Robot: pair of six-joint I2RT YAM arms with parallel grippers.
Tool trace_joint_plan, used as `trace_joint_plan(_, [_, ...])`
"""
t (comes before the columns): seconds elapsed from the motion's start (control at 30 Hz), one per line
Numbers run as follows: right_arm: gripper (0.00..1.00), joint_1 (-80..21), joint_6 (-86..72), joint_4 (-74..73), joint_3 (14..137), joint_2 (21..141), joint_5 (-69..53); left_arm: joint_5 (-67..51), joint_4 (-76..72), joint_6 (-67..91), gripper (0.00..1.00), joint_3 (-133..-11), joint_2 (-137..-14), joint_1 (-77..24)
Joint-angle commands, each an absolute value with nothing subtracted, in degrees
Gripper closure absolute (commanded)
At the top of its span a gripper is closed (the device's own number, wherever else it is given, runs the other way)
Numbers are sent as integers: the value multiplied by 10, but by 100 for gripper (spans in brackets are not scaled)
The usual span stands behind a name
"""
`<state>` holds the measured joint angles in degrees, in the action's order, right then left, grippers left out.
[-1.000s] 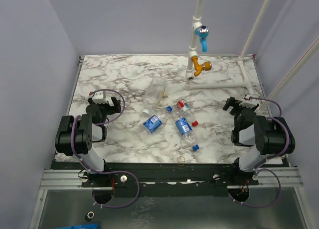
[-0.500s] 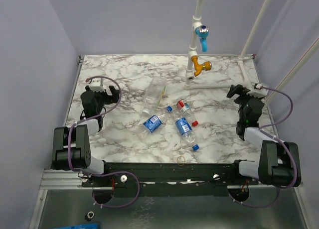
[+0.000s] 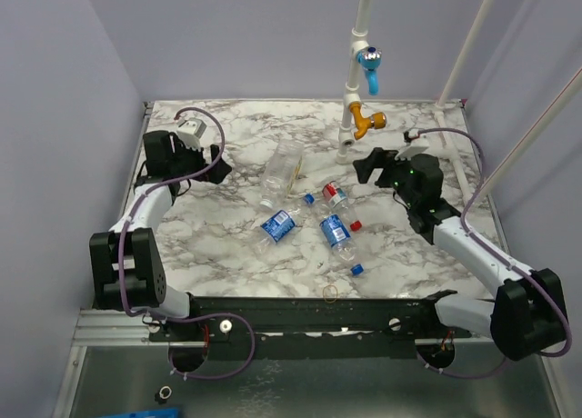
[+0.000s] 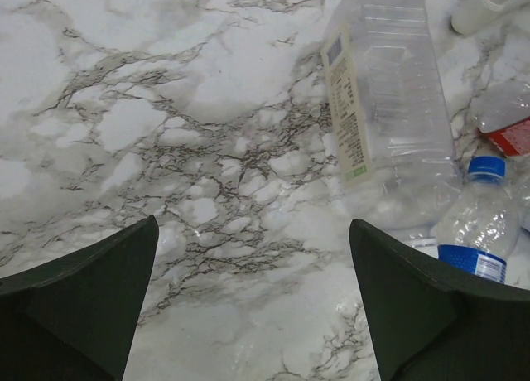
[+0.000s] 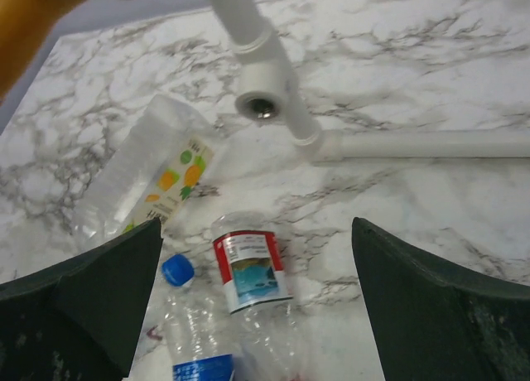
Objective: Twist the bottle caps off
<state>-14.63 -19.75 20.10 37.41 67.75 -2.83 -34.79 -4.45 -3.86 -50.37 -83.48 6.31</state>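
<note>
Both arms have reached out from the near edge. The left end effector and right end effector, fingers apart and empty, now flank the bottles lying mid-worktop, two with blue caps on.

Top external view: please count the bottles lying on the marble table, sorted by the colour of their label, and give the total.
Blue-label bottles: 2
Red-label bottle: 1
Wide clear bottle with a pale label: 1
Total: 4
</note>
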Motion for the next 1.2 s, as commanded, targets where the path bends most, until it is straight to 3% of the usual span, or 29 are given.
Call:
trace_joint_plan(0.0, [0, -241, -195, 29, 428, 669, 93, -426, 158, -120, 1, -573, -844, 64])
trace_joint_plan(0.17, [0, -339, -220, -7, 456, 689, 134, -421, 205, -149, 1, -606, -837, 13])
trace_joint_plan(0.4, [0, -497, -201, -83, 622, 889, 234, -404, 252, -69, 1, -689, -885, 28])
trace_joint_plan(0.73, [0, -509, -161, -64, 820, 1096, 307, -264, 282, -32, 1, -696, -901, 53])
trace_joint_plan(1.0, [0, -509, -121, -79, 970, 1243, 345, -271, 290, -13, 1, -702, -918, 76])
trace_joint_plan(1.17, [0, -501, -117, -99, 998, 1272, 378, -272, 290, -26, 1, -700, -915, 81])
